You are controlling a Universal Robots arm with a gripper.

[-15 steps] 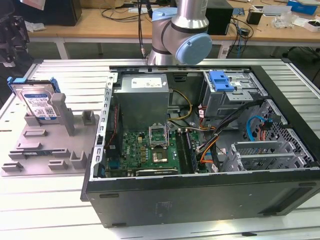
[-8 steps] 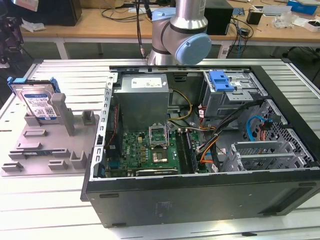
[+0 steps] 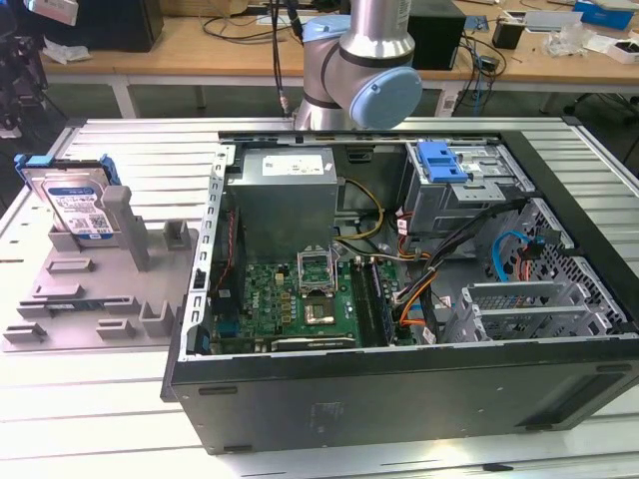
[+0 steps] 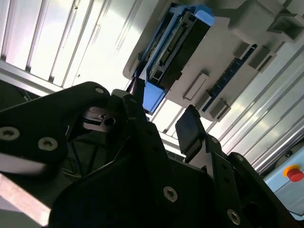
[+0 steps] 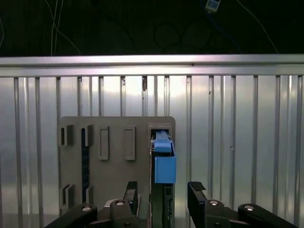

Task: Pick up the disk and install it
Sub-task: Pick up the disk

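Standing on edge in a slot of the grey plastic fixture plate (image 3: 70,309), the flat silver hard drive with the white-and-blue label and blue carrier frame (image 3: 80,208) sits at the upper left of the exterior view. It is well apart from the open black computer case (image 3: 399,404) that takes up the middle and right of that frame. Inside the case are a grey metal power-supply box (image 3: 285,190), a green motherboard (image 3: 300,299) and, toward the upper right, a small bright-blue plastic bracket (image 3: 444,160). Fixture and case both rest on the ribbed aluminium table (image 3: 90,399). The silver-and-blue robot arm (image 3: 369,70) shows at the top centre.

In both wrist views the black claw (image 5: 164,192) (image 4: 164,118) has its two fingers (image 5: 195,189) spread apart and grips nothing. The drive's blue-framed edge (image 5: 164,161) (image 4: 178,52) lines up with the gap between them, close to the fingertips, seated in the fixture (image 5: 114,168) (image 4: 247,19).
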